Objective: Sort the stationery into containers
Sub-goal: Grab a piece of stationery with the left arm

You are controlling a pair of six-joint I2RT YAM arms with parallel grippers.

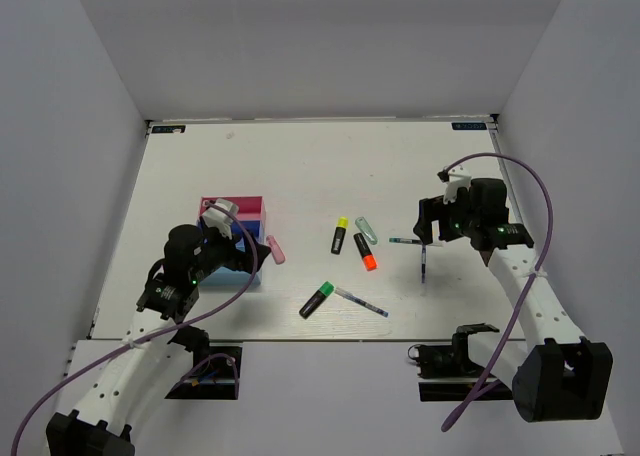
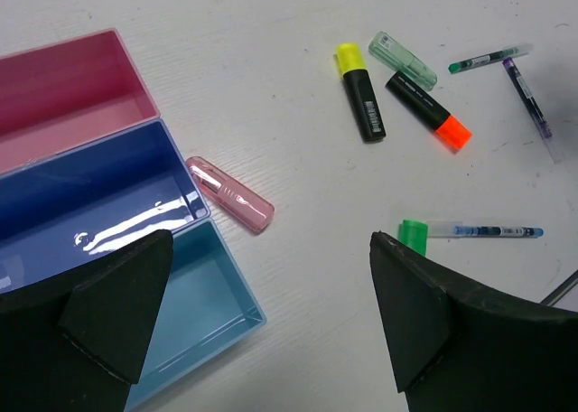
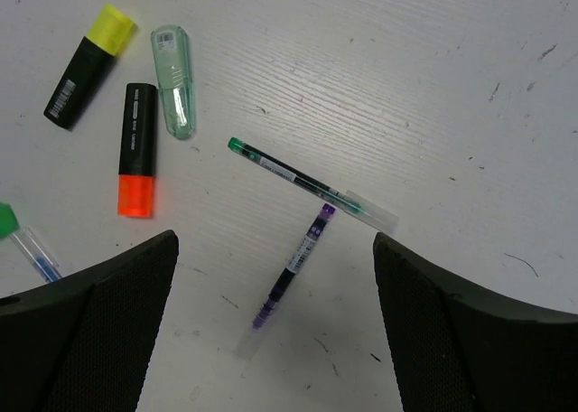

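Right wrist view: right gripper (image 3: pixel 275 242) gaping empty above green-tipped pen (image 3: pixel 307 184), not touching purple-tipped pen (image 3: pixel 293 272).

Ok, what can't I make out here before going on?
Block of pink, blue and light blue plastic trays: in the left wrist view, the far ends are cut off by the frame edge and the near part is behind a finger of the left gripper. In the top view it is largely under that arm.
Green-capped black highlighter: in the left wrist view, the body is behind the other finger.
Print on the thin pens: too small.

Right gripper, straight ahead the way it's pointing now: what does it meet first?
Probably the purple pen, lying almost centred ahead of the open right gripper; depth is unclear.
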